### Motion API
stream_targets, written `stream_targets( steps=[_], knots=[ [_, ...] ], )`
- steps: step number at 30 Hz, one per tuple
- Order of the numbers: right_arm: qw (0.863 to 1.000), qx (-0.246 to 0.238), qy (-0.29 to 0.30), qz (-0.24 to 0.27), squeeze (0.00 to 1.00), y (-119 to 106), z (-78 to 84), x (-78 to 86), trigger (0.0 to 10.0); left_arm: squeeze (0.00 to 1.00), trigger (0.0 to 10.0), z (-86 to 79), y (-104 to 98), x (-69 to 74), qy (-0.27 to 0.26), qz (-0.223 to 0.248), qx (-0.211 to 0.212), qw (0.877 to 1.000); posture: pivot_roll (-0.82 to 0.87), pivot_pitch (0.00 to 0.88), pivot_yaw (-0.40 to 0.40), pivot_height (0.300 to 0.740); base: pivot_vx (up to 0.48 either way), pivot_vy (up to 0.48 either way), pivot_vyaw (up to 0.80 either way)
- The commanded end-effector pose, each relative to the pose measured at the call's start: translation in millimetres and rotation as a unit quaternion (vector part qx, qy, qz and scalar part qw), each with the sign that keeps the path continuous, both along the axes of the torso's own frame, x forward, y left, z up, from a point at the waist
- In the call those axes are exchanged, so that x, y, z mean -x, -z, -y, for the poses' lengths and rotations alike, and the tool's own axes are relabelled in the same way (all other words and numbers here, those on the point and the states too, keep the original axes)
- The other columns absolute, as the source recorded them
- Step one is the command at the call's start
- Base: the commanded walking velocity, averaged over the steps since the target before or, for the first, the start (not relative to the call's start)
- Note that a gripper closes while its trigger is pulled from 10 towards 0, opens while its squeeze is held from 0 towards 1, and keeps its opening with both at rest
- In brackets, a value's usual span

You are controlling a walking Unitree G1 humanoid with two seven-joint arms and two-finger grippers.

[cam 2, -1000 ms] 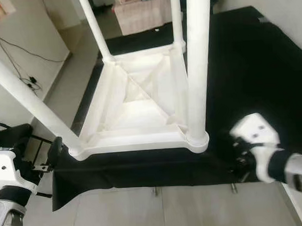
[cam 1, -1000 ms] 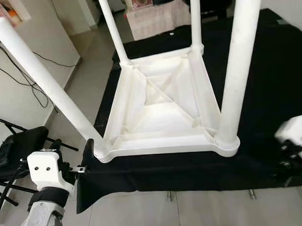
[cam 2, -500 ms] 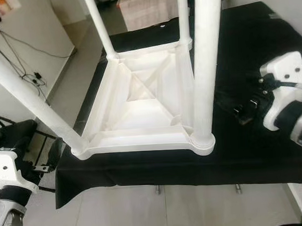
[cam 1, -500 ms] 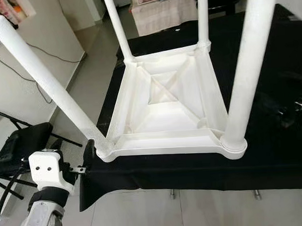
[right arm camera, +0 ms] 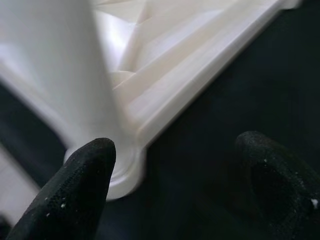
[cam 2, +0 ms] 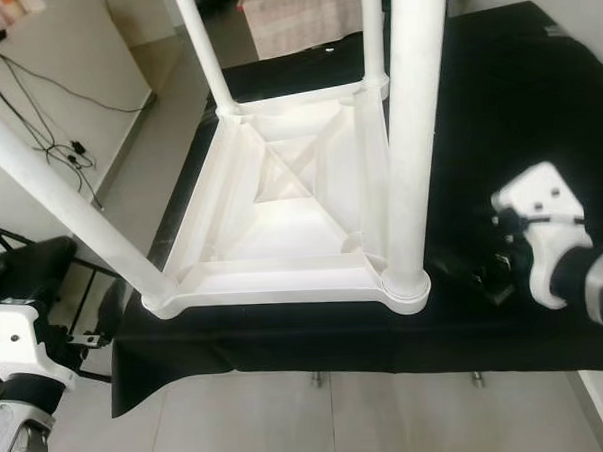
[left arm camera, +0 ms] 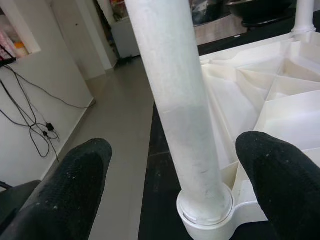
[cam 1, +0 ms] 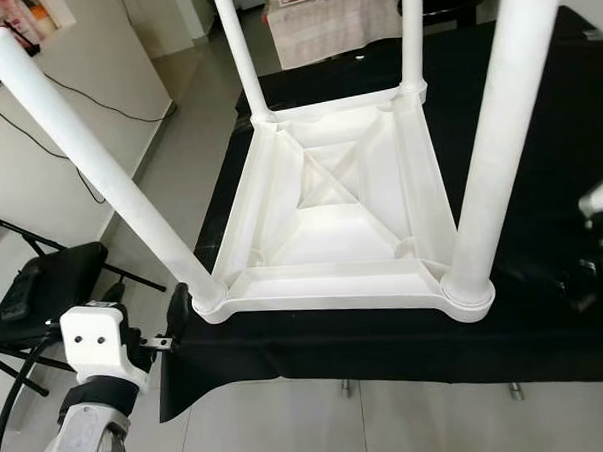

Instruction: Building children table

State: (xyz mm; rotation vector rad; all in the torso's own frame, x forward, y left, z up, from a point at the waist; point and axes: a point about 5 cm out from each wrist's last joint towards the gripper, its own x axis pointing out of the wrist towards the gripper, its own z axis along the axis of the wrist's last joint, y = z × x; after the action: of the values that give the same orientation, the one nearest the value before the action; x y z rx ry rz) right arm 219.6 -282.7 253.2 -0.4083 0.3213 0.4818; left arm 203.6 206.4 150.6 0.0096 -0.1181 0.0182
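Note:
A white plastic children's table point(cam 1: 331, 225) lies upside down on a black cloth point(cam 1: 536, 96), with its legs standing up. The near-left leg point(cam 1: 99, 165) leans outward to the left. My left gripper point(cam 1: 175, 310) is at that leg's shaft by the cloth's corner. It is open, and in the left wrist view its fingertips point(left arm camera: 75, 175) flank the leg point(left arm camera: 175, 100) without touching it. My right gripper point(cam 2: 489, 273) hovers well above the cloth just right of the near-right leg point(cam 2: 412, 131). It is open, and its fingertips are well above the leg socket point(right arm camera: 125, 170).
A black folding stand point(cam 1: 44, 287) is on the floor at my left, beside a white wall with cables point(cam 1: 66, 106) hanging against it. A cloth-covered piece of furniture point(cam 1: 323, 25) stands beyond the table. The cloth's front edge hangs over tiled floor.
My right gripper rose and went back over the cloth half a second ago, then came down again closer to the near-right leg. The view shifted slightly. My left gripper stayed put.

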Motion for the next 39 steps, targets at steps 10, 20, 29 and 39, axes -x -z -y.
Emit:
stream_targets(
  steps=[10,20,29,39],
  knots=[
    [0.981,-0.107,-0.140,0.078,0.00,-39.7,-47.2,9.5,10.0,0.00,10.0,-5.1,6.7,-1.7,-0.001,-0.010,-0.016,1.000,-0.16,0.120,0.169,0.740,0.000,0.000,0.00],
    [0.981,-0.126,-0.081,0.121,0.00,-65.1,-38.9,0.0,10.0,0.00,10.0,-9.0,8.8,-2.9,-0.007,-0.011,-0.019,1.000,-0.17,0.126,0.166,0.740,0.000,0.000,0.00],
    [0.978,-0.142,0.012,0.151,0.00,-89.4,-36.8,-19.7,10.0,0.00,10.0,-9.6,9.6,-6.6,-0.013,-0.007,-0.018,1.000,-0.19,0.132,0.149,0.740,0.000,0.000,0.00],
    [0.973,-0.155,0.036,0.170,0.00,-116.0,-41.5,-23.9,10.0,0.00,10.0,-17.2,19.6,-11.6,-0.031,-0.011,-0.015,0.999,-0.24,0.135,0.128,0.740,0.000,0.000,0.00]
  ],
)
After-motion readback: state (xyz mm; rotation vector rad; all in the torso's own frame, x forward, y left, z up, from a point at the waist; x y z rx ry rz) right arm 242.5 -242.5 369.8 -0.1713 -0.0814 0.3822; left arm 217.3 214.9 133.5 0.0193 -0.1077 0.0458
